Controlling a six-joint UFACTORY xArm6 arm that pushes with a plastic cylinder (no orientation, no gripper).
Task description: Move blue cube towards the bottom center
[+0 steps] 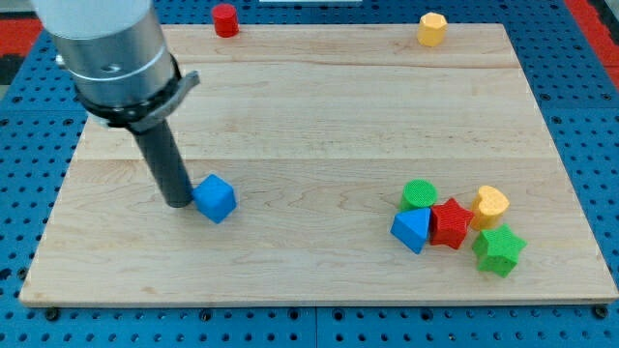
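The blue cube (pixel 215 198) lies on the wooden board (pixel 319 116), left of centre and in the lower half. My tip (pixel 178 203) rests on the board right against the cube's left side, touching or nearly touching it. The dark rod rises from there to the grey arm at the view's top left.
A cluster sits at the lower right: green cylinder (pixel 419 194), blue triangular block (pixel 412 230), red star (pixel 450 223), yellow block (pixel 490 205), green star (pixel 498 250). A red cylinder (pixel 225 20) and a yellow hexagonal block (pixel 431 28) stand at the top edge.
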